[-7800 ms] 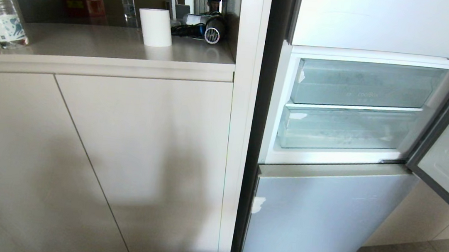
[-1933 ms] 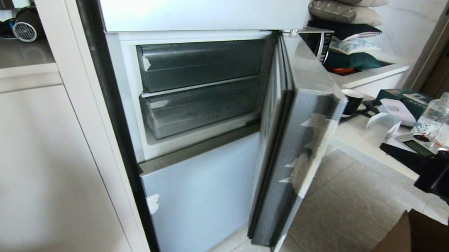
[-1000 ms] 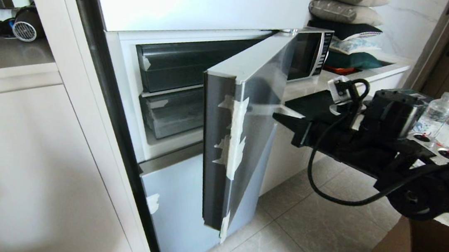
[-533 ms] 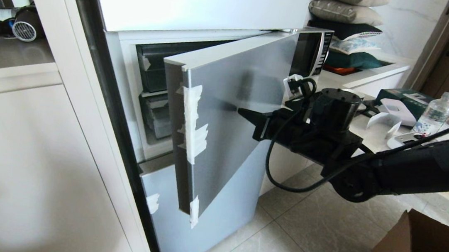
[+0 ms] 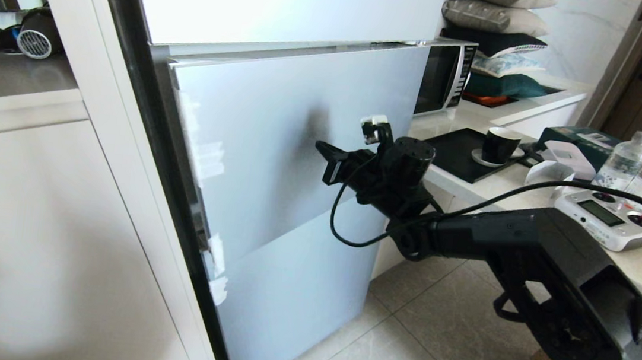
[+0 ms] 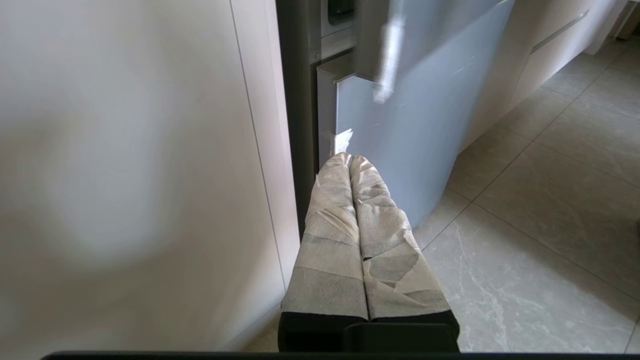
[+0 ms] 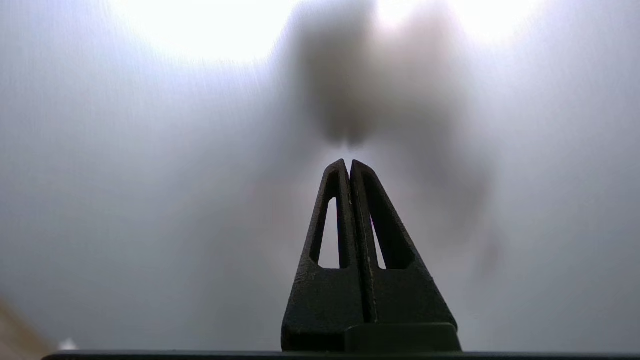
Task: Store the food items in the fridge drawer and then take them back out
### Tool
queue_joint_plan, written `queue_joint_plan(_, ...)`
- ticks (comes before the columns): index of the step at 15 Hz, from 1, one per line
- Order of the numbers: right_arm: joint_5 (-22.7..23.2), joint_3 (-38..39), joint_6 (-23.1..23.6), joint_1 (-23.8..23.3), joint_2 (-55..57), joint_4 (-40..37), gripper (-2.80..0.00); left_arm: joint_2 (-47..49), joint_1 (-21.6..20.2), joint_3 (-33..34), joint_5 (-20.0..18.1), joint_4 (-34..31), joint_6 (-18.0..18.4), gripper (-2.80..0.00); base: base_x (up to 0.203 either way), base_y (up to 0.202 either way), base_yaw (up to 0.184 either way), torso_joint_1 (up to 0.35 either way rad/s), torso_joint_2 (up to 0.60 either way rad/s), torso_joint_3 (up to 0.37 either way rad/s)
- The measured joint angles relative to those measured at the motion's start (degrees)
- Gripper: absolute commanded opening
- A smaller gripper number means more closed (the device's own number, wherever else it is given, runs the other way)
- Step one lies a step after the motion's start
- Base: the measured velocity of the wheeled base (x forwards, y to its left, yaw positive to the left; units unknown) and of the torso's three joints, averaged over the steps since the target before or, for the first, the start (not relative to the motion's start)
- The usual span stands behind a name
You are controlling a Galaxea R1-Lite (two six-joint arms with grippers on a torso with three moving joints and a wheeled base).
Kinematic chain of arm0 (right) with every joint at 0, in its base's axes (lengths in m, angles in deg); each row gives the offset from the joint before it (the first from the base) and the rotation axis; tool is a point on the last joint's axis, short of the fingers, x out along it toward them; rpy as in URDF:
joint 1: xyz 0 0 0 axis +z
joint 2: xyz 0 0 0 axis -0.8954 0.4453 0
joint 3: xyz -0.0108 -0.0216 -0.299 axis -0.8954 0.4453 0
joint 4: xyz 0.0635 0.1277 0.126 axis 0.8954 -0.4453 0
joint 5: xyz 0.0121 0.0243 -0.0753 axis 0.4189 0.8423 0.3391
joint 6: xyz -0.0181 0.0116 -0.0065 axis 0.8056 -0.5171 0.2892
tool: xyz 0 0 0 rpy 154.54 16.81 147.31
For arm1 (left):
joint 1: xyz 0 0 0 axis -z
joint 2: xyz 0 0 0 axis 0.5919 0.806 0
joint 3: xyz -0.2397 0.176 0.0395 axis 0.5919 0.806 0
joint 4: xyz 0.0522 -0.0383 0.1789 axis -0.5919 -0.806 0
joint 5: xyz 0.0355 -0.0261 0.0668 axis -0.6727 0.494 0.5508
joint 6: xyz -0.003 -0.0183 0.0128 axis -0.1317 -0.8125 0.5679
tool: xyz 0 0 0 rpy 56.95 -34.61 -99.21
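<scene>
The grey fridge door (image 5: 276, 151) stands almost flush with the fridge front, and it hides the fridge drawer. No food items show in any view. My right gripper (image 5: 320, 145) is shut, empty, and its tip rests against or just off the door's face, right of its middle. In the right wrist view the black fingers (image 7: 350, 167) lie pressed together before the blank grey door (image 7: 150, 175). My left gripper (image 6: 349, 159), its fingers wrapped in pale tape, is shut and empty, parked low by the lower fridge door (image 6: 410, 130).
White cabinet fronts (image 5: 52, 235) stand left of the fridge. To the right a counter (image 5: 534, 190) carries a microwave (image 5: 444, 76), a black tray with a cup (image 5: 500, 145), a white controller (image 5: 609, 217) and water bottles (image 5: 624, 161). Tiled floor (image 5: 429, 346) lies below my right arm.
The fridge door has swung from wide open to nearly closed, covering the drawers. My right arm has stretched out leftward with its shut gripper following the door's face.
</scene>
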Motion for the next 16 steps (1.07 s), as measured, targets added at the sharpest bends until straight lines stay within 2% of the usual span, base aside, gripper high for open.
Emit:
queue_joint_plan(4, -0.74, -0.87, 0.15, 0.26, 2.82, 3.09, -2.8, 0.0, 0.0, 0.0, 0.0, 0.01, 0.02, -2.8, 0.0, 0.0, 0.0, 0.0, 0.0, 0.0)
queue_joint_plan(6, -2.05, 3.08, 0.18, 0.15, 1.46, 3.85, -2.8, 0.0, 0.0, 0.0, 0.0, 0.01, 0.0, -2.8, 0.0, 0.0, 0.0, 0.0, 0.0, 0.0)
queue_joint_plan(9, -2.91, 17.92, 0.22, 0.65, -7.55, 3.82, -2.8, 0.0, 0.0, 0.0, 0.0, 0.01, 0.0, -2.8, 0.0, 0.0, 0.0, 0.0, 0.0, 0.0)
queue_joint_plan(12, -3.9, 36.74, 1.74, 1.23, -24.38, 2.51, -2.8, 0.0, 0.0, 0.0, 0.0, 0.0, 0.0, -2.8, 0.0, 0.0, 0.0, 0.0, 0.0, 0.0)
queue_joint_plan(14, -6.87, 50.15, 4.28, 0.64, -37.74, 1.0, -2.8, 0.0, 0.0, 0.0, 0.0, 0.02, 0.0, -2.8, 0.0, 0.0, 0.0, 0.0, 0.0, 0.0)
queue_joint_plan(16, -12.14, 62.53, 6.41, -1.25, -51.85, 0.15, -2.8, 0.0, 0.0, 0.0, -0.01, 0.02, 0.01, -2.8, 0.0, 0.0, 0.0, 0.0, 0.0, 0.0)
